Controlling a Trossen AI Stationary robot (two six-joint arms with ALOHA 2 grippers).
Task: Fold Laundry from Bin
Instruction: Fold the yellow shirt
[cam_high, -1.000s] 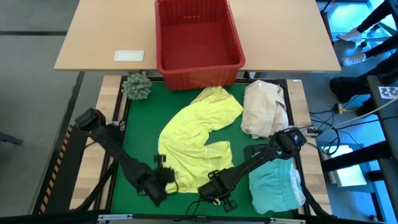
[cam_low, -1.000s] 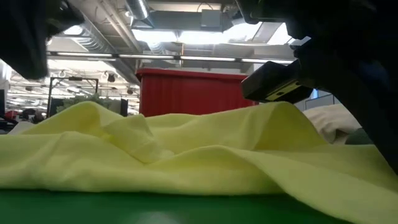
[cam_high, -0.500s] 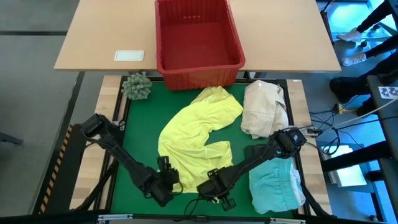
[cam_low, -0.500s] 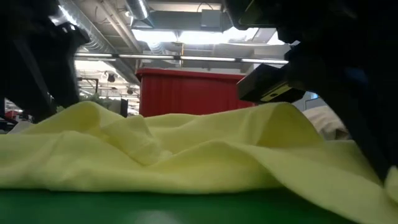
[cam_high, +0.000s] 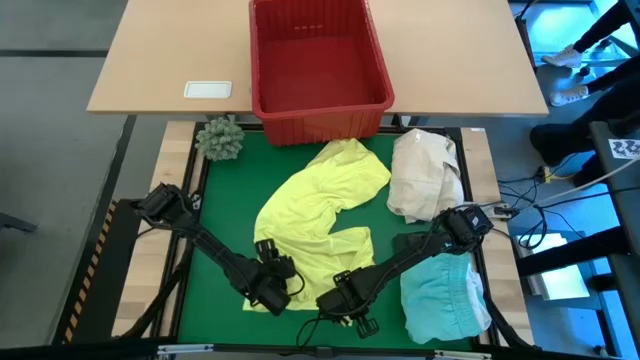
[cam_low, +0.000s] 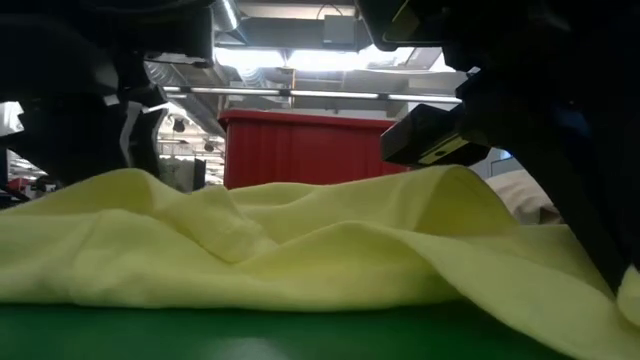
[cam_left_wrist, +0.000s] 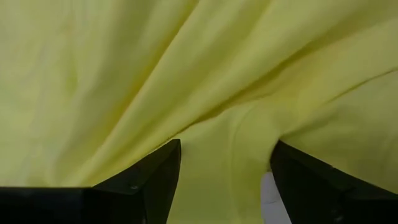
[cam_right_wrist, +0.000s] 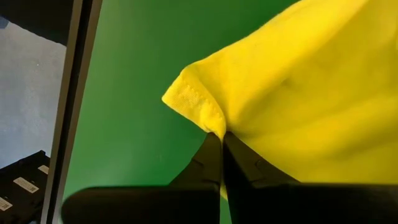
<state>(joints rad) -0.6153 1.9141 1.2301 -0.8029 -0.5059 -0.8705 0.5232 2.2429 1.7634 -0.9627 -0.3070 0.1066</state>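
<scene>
Green mat surface (cam_high: 225, 215) | bright yellow cloth garment (cam_high: 315, 215) runs diagonally from near edge toward red slotted plastic crate (cam_high: 318, 62) | cream-white bundle (cam_high: 423, 175) beside | left pincer (cam_high: 275, 287) spread over hem | right pincer (cam_high: 340, 298) clenched on hem.

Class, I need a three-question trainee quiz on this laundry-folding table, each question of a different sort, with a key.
1. True or false: the red bin holds laundry.
2. Which garment is the right tool shut on? A) turquoise garment B) yellow shirt C) cream bundle
3. Fill in: the left tool stands ____, its fingers astride yellow cloth.

Key: 1 false, it looks empty; 2 B, at a hem corner; 3 open.
</scene>
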